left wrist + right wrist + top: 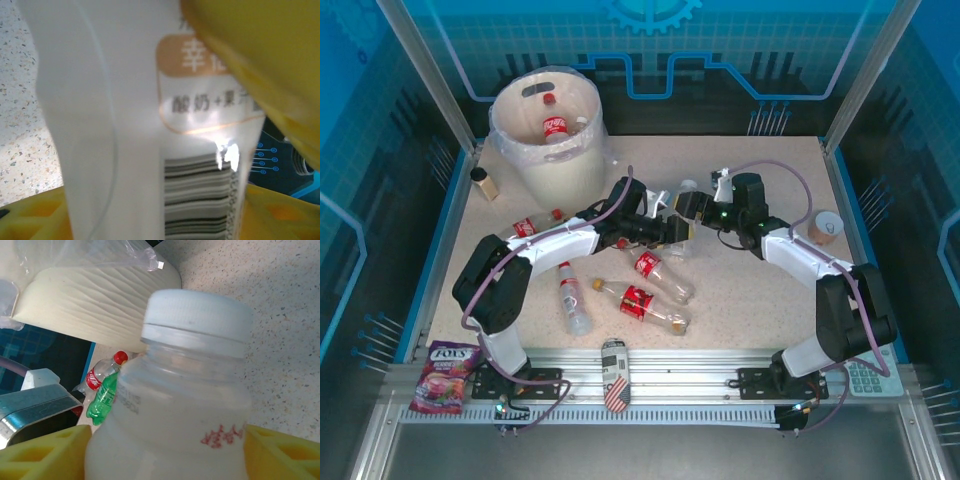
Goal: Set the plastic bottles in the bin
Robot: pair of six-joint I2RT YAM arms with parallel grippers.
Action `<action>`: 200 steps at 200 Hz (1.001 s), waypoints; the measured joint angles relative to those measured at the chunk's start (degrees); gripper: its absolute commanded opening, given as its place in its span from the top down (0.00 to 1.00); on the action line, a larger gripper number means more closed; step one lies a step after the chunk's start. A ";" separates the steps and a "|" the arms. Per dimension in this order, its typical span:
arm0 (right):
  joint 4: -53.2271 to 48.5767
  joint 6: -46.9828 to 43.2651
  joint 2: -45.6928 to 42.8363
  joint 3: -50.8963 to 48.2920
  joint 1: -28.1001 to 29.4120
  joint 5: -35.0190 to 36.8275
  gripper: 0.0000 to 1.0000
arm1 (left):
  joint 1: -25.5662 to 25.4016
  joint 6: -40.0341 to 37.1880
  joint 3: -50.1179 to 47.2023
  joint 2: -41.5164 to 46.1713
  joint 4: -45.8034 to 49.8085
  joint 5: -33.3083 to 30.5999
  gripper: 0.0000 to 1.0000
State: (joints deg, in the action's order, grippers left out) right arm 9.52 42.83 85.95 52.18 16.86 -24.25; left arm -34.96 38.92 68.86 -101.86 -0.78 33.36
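Note:
A white-capped milky bottle [190,400] sits between the yellow fingers [45,452] of my right gripper [167,445]; they stand close on both sides and I cannot make out contact. My left gripper [165,150] is closing on the same bottle's barcode label [200,195]. Both grippers meet at table centre, left gripper [668,226] facing right gripper [693,208]. The cream bin [550,150] stands far left with a red-labelled bottle [555,127] inside. More bottles lie on the table [533,225] [573,297] [660,272] [640,303]. A green bottle [102,395] lies near the bin [100,305].
A brown jar [483,183] stands left of the bin. A paper cup [826,227] sits at the right edge. A patterned can [615,375] and a candy bag [445,377] lie at the near rail. Glass walls enclose the table.

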 measured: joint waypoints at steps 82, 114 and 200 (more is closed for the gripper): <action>0.28 0.83 -8.11 -0.76 -1.33 6.62 0.13 | -0.07 -1.36 0.15 0.00 1.27 -0.13 0.41; 0.81 1.16 -13.53 -2.99 -5.51 8.04 0.12 | 0.87 -3.65 3.45 0.00 5.95 -1.01 0.44; -2.23 1.18 -15.39 -7.15 -8.74 9.05 0.12 | 9.33 -16.96 35.43 0.02 26.14 -3.13 0.45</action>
State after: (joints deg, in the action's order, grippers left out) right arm 7.29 44.01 70.57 45.04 8.12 -15.20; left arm -25.63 21.96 104.29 -101.84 25.36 30.24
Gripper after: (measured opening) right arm 0.880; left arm 0.558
